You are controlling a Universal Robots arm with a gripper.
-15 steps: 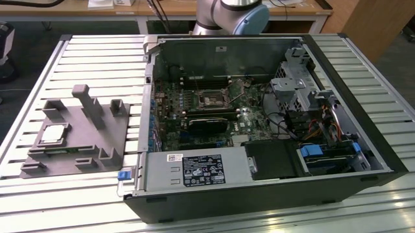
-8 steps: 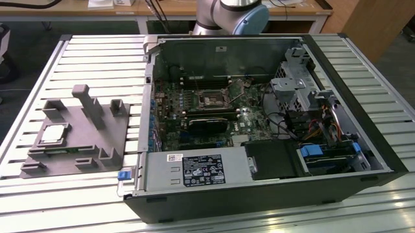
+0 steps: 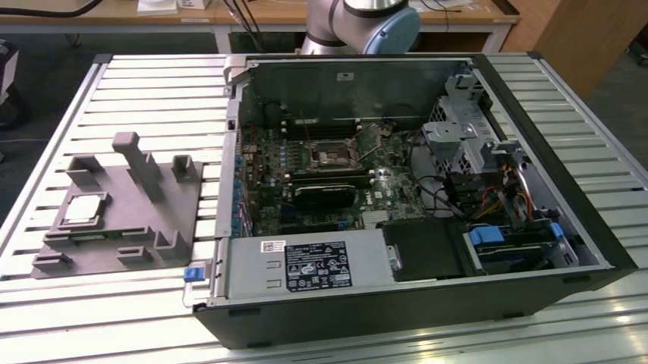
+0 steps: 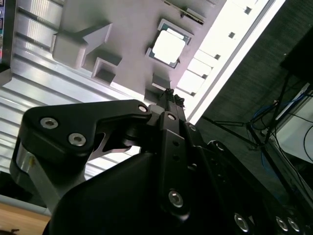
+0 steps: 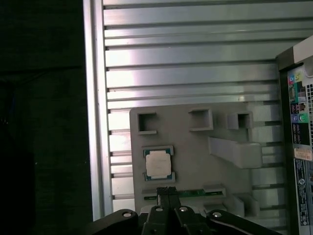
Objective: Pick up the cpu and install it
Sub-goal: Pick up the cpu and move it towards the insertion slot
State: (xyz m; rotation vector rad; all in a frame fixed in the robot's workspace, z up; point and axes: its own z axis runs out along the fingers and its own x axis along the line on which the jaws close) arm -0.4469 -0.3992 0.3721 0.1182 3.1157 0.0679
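Note:
The cpu (image 3: 83,208), a small square chip with a pale metal top, lies flat in a recess of the grey plastic fixture (image 3: 132,216) at the exterior view's left. Both wrist views look down on it from well above: cpu (image 5: 158,163), cpu (image 4: 168,47), fixture (image 5: 195,161), fixture (image 4: 127,29). My gripper (image 5: 166,191) hangs high over the fixture's edge beside the chip, its black fingertips pressed together with nothing between them. It appears again as the gripper (image 4: 172,95). The motherboard's cpu socket (image 3: 332,157) sits inside the open computer case.
The open black computer case (image 3: 426,303) takes up the middle and the exterior view's right of the slatted metal table (image 3: 152,91). A green board strip (image 5: 190,194) sits in a fixture slot near the chip. The arm's base (image 3: 360,23) stands behind the case. The table's edge (image 5: 95,122) runs beside the fixture.

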